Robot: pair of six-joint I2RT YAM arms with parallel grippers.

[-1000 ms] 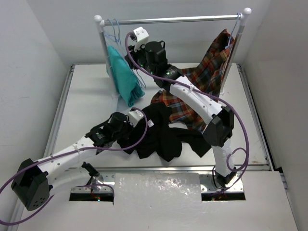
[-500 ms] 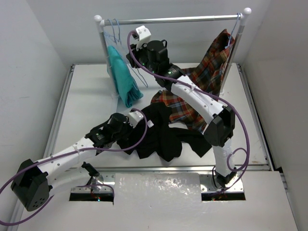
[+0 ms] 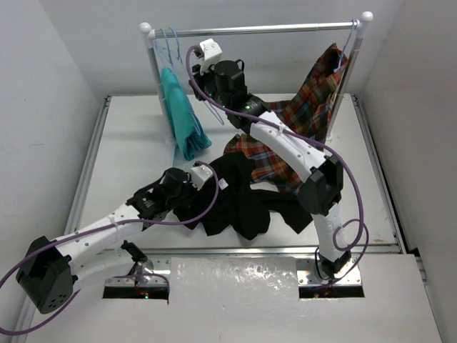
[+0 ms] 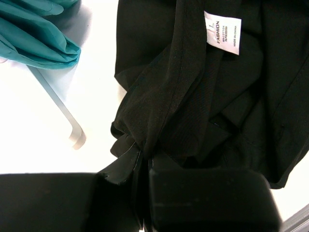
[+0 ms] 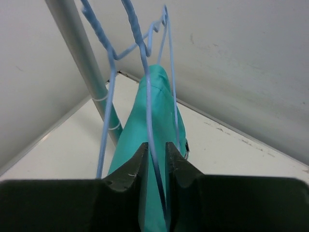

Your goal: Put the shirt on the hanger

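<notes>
The black shirt lies crumpled on the table in front of the arms. My left gripper is shut on a bunched fold at its left edge; in the left wrist view the shirt with its white label fills the frame above the closed gripper. My right gripper is raised by the rail's left post. It is shut on a thin pale-blue hanger, whose wire runs up between the jaws of the gripper. The hanger hangs beside the teal garment.
The silver rail spans the back, with more blue hangers at its left end. A teal garment hangs there and shows behind the held wire. A red-orange plaid shirt drapes from the rail's right end onto the table.
My right gripper has stayed in nearly the same place with the hanger wire in it. The left gripper and black shirt have not moved.
</notes>
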